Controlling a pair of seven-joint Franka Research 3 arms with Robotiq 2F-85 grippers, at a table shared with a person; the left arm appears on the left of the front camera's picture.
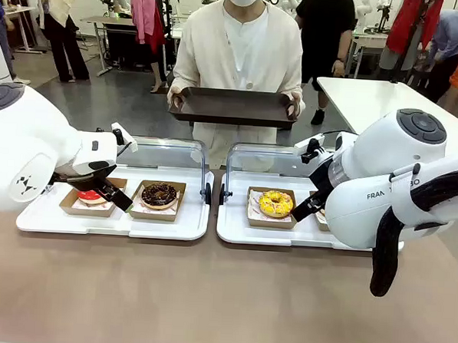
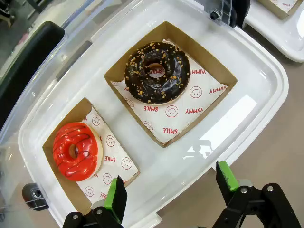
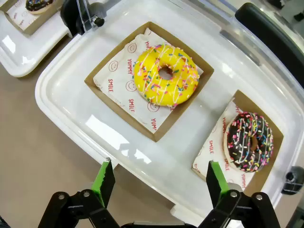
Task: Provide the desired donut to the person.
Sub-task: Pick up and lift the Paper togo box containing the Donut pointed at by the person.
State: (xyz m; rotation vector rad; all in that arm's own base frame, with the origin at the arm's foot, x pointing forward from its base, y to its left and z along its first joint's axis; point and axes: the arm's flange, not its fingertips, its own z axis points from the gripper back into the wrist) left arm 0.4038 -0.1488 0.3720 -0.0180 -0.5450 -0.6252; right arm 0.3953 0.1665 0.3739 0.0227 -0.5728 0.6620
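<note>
While nothing has been lifted yet, the person [image 1: 239, 57] in the cream cardigan is standing at the far side holding out a dark rectangular serving tray [image 1: 234, 106] with nothing on it, so the task is looking barely begun: picking and handing over are both left. Which donut is wanted cannot be told; no pointing hand is showing. All four donuts are sitting in brown cardboard boxes on two white plastic display trays. The left display tray [image 2: 247, 109] is carrying the red glazed donut [image 2: 76, 151] and the chocolate donut with nut crumbs [image 2: 156, 72]. The right display tray [image 3: 61, 95] is carrying the yellow sprinkled donut [image 3: 166, 74] and the chocolate donut with coloured sprinkles [image 3: 249, 141]. The left gripper [image 2: 171, 183] is hovering over the near rim of its tray, jaws wide and gripping nothing; the red donut is lying just beyond one finger, the nut-crumb one farther ahead, both apart from it. The right gripper [image 3: 159, 173] is hanging likewise, wide and bare, the yellow donut ahead between its fingers and the sprinkled chocolate one off to the side.
</note>
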